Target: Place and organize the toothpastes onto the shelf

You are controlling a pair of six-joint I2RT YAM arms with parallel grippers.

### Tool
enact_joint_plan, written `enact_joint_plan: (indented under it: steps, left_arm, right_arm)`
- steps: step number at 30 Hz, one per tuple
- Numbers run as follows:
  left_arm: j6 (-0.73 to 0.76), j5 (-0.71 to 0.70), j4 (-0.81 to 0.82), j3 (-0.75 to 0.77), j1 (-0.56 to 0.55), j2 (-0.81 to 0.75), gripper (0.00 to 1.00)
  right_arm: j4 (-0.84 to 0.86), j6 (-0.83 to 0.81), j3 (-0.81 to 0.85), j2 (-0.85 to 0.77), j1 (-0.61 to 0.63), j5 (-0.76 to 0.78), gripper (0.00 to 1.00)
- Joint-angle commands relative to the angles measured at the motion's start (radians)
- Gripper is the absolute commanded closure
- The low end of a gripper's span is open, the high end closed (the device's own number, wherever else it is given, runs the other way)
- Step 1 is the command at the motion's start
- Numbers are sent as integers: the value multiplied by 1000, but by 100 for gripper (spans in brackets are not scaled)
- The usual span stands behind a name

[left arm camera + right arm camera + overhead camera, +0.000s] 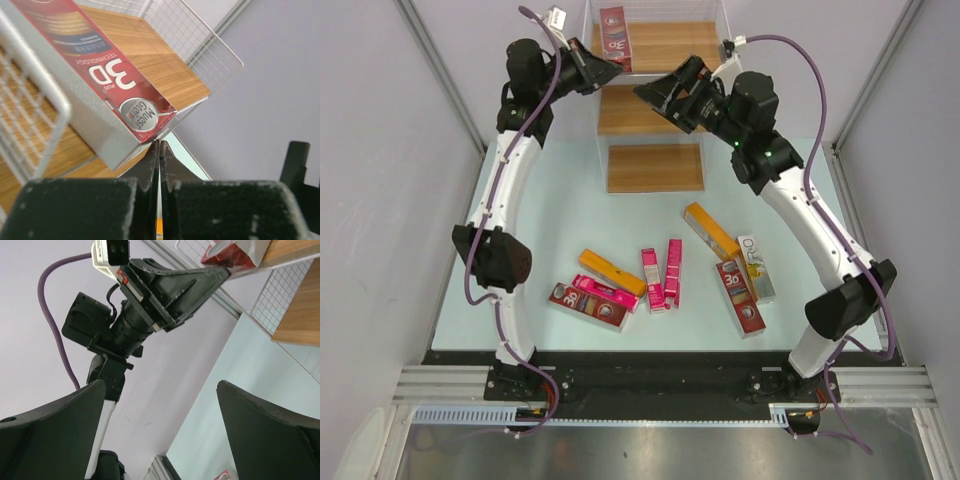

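Note:
A dark red "3D" toothpaste carton (615, 38) lies on the left of the shelf's top board (670, 42). My left gripper (616, 72) is shut and empty, its tips at the carton's near end (142, 114); in the left wrist view the tips (159, 145) meet just below the carton's corner. My right gripper (643, 92) hangs open and empty over the middle board (635, 115). Its two fingers (60, 425) stand wide apart, pointing toward the left gripper (175, 282). Several more toothpastes lie on the table: dark red (588, 305), orange (611, 272), pink (673, 271).
More cartons lie on the right of the table: orange (711, 231), dark red (740, 295), silver-white (756, 268). Another pink carton (652, 279) lies mid-table. The bottom shelf board (655, 167) is bare. Clear gridded walls (200, 45) surround the shelf tiers.

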Motion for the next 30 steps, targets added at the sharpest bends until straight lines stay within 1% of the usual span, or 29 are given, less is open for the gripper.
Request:
enact_joint_plan:
  steps: [1,4,7,9,10,11,12,13,14,15,16,17,18,19,20,21,22,23,24,25,26,27,29,30]
  left_arm:
    - [-15,-52,12,44,18,3,100]
    - [-9,-67,16,40,18,-14,99]
    - [0,-41,30,39,16,-30,98]
    - [22,-9,30,30,9,-49,94]
    - [31,6,35,-1,6,-81,91]
    - [39,23,42,-24,0,-103,84]
    - [62,35,53,-50,-13,-126,80]
    - [73,41,56,-117,-20,-158,74]
    - [82,48,61,-160,-26,-218,61]
    - [102,55,76,-211,-42,-262,54]
    - [112,55,82,-319,-51,-301,48]
    - [123,49,102,-381,-63,-389,36]
    - [137,31,107,-444,-69,-433,31]
    - [148,17,108,-561,-74,-473,22]
    - [152,-1,116,-626,-79,-564,18]
    - [146,-41,122,-691,-80,-606,14]
    - [145,-60,127,-814,-80,-653,10]
    - [131,-89,112,-869,-80,-690,6]
    - [122,-127,104,-919,-80,-764,4]
    - [117,-139,107,-1017,-82,-795,3]
    - [108,-164,80,-1061,-83,-824,2]
    - [106,-187,61,-1137,-86,-879,1]
    - [112,-233,6,-1211,-94,-925,0]
    - [117,-250,-11,-1275,-97,-960,0]
  right_arm:
    - [-24,-64,-45,-65,13,31,0]
    - [-30,-82,-70,-87,19,37,0]
    - [-50,-111,-78,-102,29,51,0]
    - [-76,-143,-79,-114,41,71,0]
    - [-85,-157,-82,-116,47,79,0]
    - [-105,-168,-84,-120,50,95,0]
    - [-114,-195,-87,-125,62,103,0]
    - [-123,-208,-89,-136,68,111,0]
    - [-146,-225,-93,-145,75,135,0]
    - [-160,-255,-104,-151,90,146,0]
    - [-172,-278,-113,-166,98,175,0]
    - [-206,-300,-122,-177,105,194,0]
    - [-222,-320,-150,-188,125,213,0]
    - [-235,-356,-170,-217,133,249,0]
    - [-252,-370,-194,-232,141,264,0]
    - [-263,-386,-255,-254,154,286,0]
    - [-274,-413,-285,-290,162,334,0]
    - [-294,-429,-324,-313,167,358,0]
    - [-307,-436,-382,-333,168,376,0]
    - [-344,-444,-410,-347,174,414,0]
    - [-367,-461,-433,-379,176,433,0]
    - [-390,-467,-455,-392,177,450,0]
    - [-450,-481,-522,-429,187,508,0]
    - [-465,-486,-550,-439,190,528,0]
